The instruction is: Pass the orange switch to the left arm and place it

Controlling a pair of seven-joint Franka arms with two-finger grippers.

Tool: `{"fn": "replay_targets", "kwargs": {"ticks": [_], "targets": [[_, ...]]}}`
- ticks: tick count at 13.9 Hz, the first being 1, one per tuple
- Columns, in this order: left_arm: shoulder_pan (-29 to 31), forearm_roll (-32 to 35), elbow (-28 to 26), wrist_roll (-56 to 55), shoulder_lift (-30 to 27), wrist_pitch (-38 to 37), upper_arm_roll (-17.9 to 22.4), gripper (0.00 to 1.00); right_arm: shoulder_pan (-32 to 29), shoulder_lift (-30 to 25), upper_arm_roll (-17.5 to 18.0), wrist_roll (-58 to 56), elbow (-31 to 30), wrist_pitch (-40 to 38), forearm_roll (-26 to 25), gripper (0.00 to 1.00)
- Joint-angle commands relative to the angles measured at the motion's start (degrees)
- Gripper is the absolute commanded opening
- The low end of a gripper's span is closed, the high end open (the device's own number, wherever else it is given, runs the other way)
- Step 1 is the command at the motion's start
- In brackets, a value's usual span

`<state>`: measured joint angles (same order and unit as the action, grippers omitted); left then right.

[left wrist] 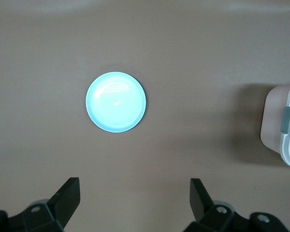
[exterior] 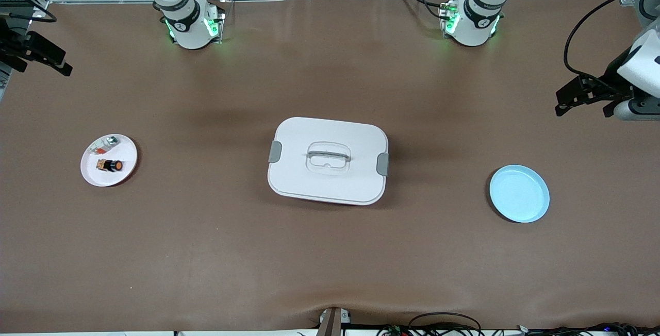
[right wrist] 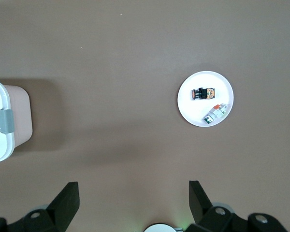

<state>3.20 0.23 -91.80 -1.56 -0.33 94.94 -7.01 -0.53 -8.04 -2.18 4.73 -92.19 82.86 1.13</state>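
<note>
The orange switch (exterior: 111,165) lies on its side on a pale pink plate (exterior: 124,171) toward the right arm's end of the table; the right wrist view shows the switch (right wrist: 202,93) on the plate (right wrist: 193,108) too. The white box (exterior: 328,161) with grey clips stands in the middle of the table. My right gripper (exterior: 41,65) hangs open and empty, high over the bare table by that end's edge (right wrist: 134,188). My left gripper (exterior: 582,105) hangs open and empty over the table at the left arm's end (left wrist: 135,186).
A small silver-and-clear piece (exterior: 105,144) shares the pink plate. A light blue plate (exterior: 519,194) lies toward the left arm's end, with nothing on it (left wrist: 116,102). Each wrist view catches one clipped end of the box (left wrist: 285,123) (right wrist: 5,121).
</note>
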Motion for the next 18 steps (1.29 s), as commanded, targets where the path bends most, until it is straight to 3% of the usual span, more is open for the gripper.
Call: {"fn": "replay_targets", "kwargs": {"ticks": [1,18], "targets": [[0.1,-0.1,-0.2,-0.5,-0.6,-0.6,-0.3,1.0,-1.7,-1.3,1.3,-0.8,-0.9,-0.4,0.6,1.0],[0.1,-0.3,0.2,-0.6,-0.6,-0.6,-0.4,1.0,-2.0,-1.3,2.0,-0.9,-1.0,-1.3,0.6,1.0]]}}
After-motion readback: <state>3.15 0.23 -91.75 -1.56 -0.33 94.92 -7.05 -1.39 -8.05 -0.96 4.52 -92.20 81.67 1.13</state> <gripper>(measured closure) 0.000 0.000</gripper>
